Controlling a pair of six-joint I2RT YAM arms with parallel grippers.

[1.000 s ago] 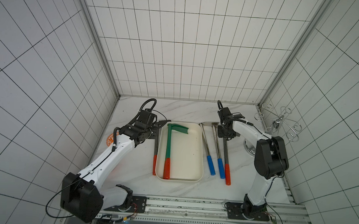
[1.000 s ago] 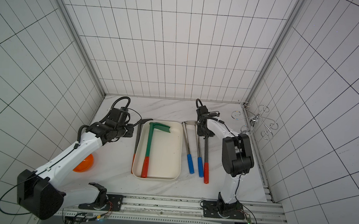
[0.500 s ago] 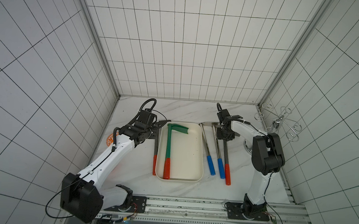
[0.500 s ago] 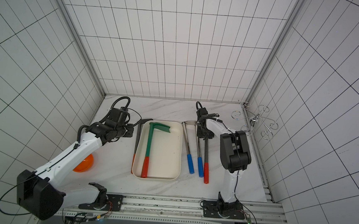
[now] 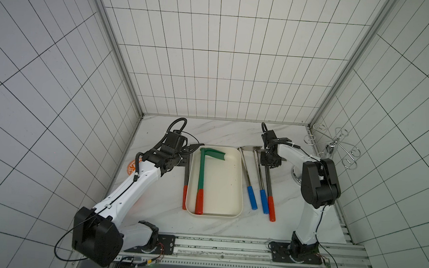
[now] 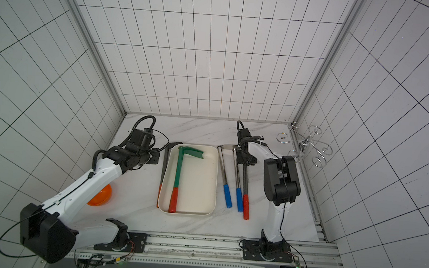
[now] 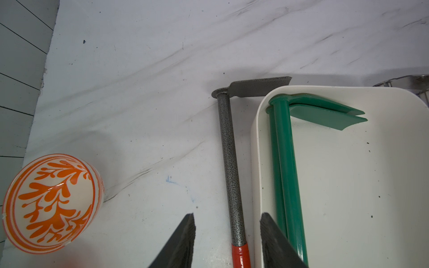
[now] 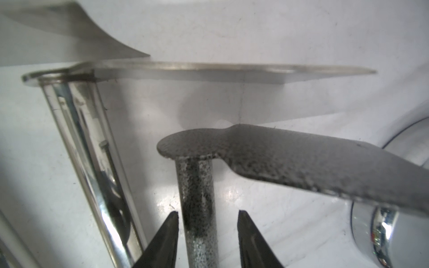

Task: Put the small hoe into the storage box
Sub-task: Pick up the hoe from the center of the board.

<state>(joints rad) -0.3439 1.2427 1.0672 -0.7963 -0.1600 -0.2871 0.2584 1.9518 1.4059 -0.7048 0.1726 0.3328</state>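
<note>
Small hoe, likely stiff and head-heavy, lies between the parted jaws of your right gripper; clamp its shaft near the head

Marble table. Box at centre. Grey hoe just left of it, alongside. To the right: two blue-grip hoes, then red-grip hoe. Bowl at left edge. Wire rack far right.

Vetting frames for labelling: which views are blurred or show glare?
Right wrist view: soft close-up, the speckled grey hoe slightly blurred, glare streaks on the chrome shaft. Left wrist view: sharp, small glint on the orange bowl. Both top views: sharp, evenly lit.
</note>
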